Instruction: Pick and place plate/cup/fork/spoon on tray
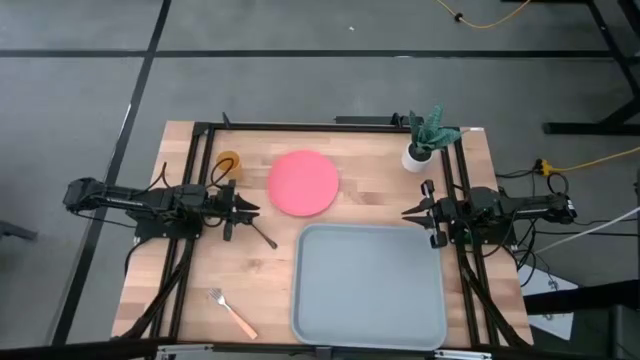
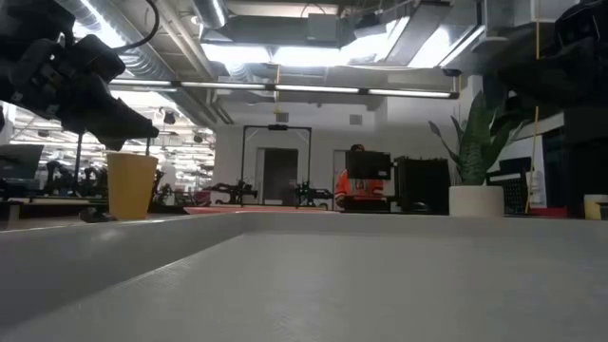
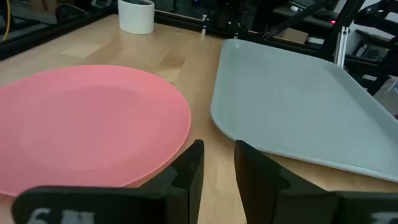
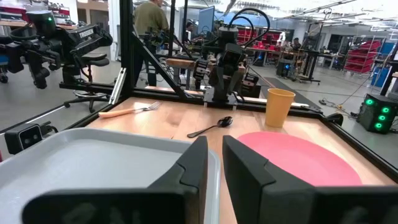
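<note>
The coral-pink plate [image 1: 303,182] lies flat on the wooden table, far of the light grey tray [image 1: 368,285]. The yellow-orange cup [image 1: 228,163] stands upright to the plate's left. The dark spoon [image 1: 262,236] lies left of the tray. The orange-handled fork [image 1: 232,312] lies near the table's front left. My left gripper [image 1: 252,210] hovers open and empty beside the spoon, between cup and tray; the plate [image 3: 87,124] and tray [image 3: 298,99] lie ahead of it. My right gripper [image 1: 405,213] is part open and empty at the tray's far right corner.
A white pot with a green plant [image 1: 420,150] stands at the table's far right, close to my right arm. Black frame rails run along the table's left, right and far sides. Bare wood lies between fork, spoon and tray.
</note>
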